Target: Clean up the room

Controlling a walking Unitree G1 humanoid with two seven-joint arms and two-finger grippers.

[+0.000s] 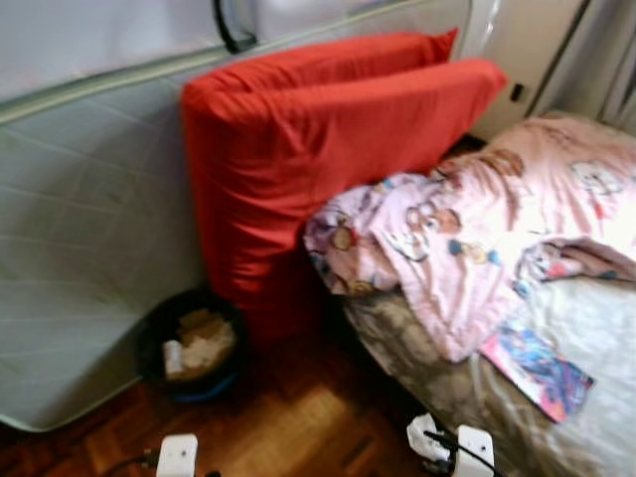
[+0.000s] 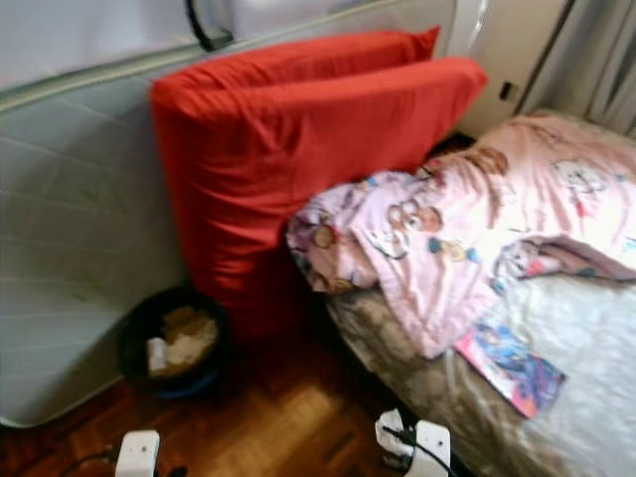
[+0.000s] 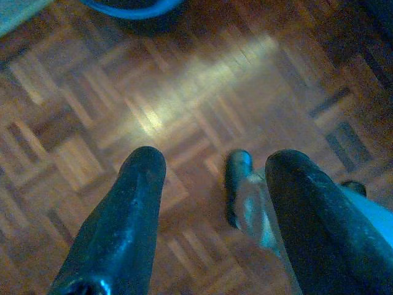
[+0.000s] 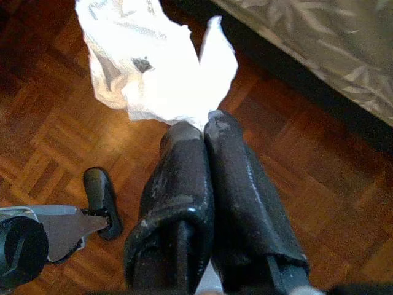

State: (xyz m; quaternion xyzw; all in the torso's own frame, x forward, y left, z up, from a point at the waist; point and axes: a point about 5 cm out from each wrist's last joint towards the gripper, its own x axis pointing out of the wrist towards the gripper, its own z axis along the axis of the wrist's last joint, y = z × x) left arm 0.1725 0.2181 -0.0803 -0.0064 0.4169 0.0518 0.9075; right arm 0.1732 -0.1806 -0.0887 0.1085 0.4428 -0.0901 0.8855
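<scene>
My right gripper point(image 4: 199, 126) is shut on a crumpled white tissue point(image 4: 153, 61), which hangs from its tips above the parquet floor beside the bed; the tissue point(image 1: 425, 437) also shows at the bottom of the left eye view. A dark round bin point(image 1: 157, 328) with a blue base stands on the floor against the leaning mattress and holds crumpled paper point(image 1: 204, 338). The bin lies to the left of and beyond the tissue. My left gripper point(image 3: 215, 163) is open over bare floor, with the bin's blue edge point(image 3: 132, 7) just ahead of it.
A grey mattress point(image 1: 79, 229) leans on the wall at left. Two red cushions point(image 1: 318, 149) stand between it and the bed point(image 1: 586, 328). On the bed lie a pink cartoon blanket point(image 1: 477, 219) and a colourful booklet point(image 1: 542, 370). Parquet floor point(image 1: 298, 417) lies open in front.
</scene>
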